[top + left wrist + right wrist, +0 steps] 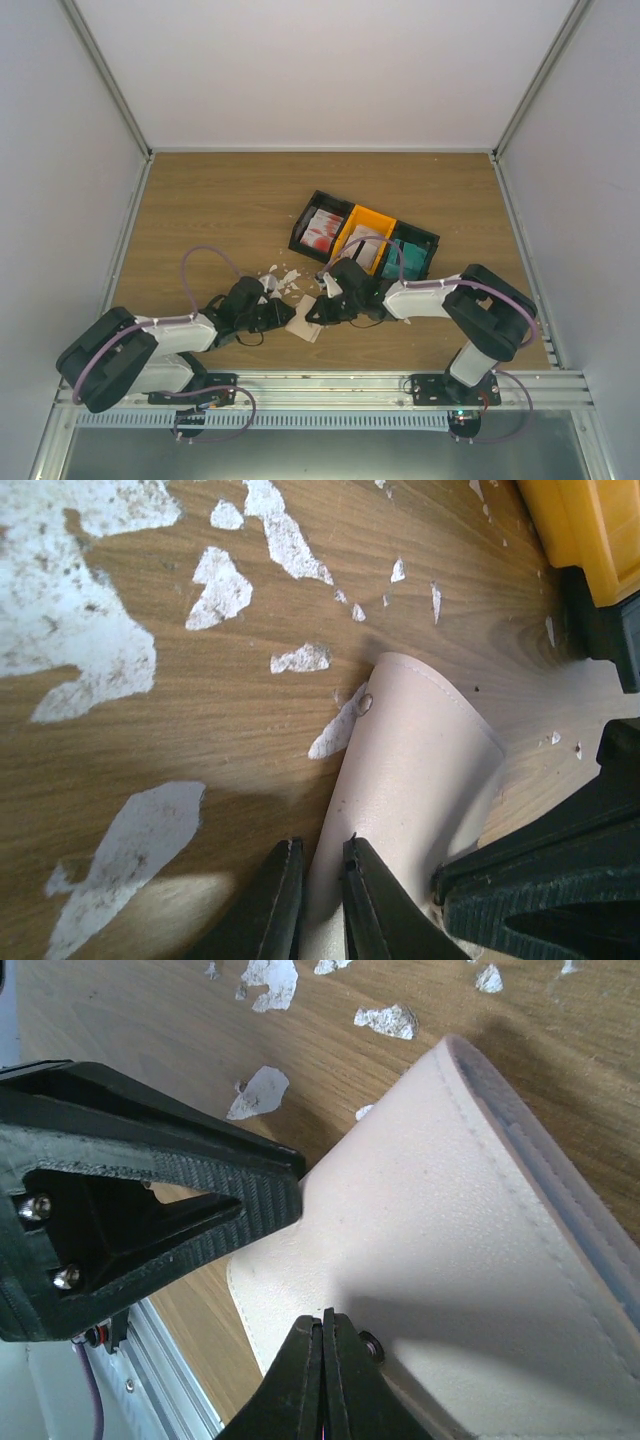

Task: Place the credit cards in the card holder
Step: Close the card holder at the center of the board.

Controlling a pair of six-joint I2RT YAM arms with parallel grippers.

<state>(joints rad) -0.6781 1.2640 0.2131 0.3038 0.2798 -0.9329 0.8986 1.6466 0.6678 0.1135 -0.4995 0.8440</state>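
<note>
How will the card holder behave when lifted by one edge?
Probably floppy: the card holder bows into a curve where the right gripper pinches its edge. Likely light, since the right gripper's thin pinch holds part of it up. Its smooth face may slip.

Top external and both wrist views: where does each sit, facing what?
Top external: above, behind the bases, looking down on table, tray, both arms.
Left wrist: on the left arm, looking along its fingers opening at the card holder.
Right wrist: on the right arm, looking along its shut fingers onto the card holder.
Shared: both wrist views show card holder, white scraps.
</note>
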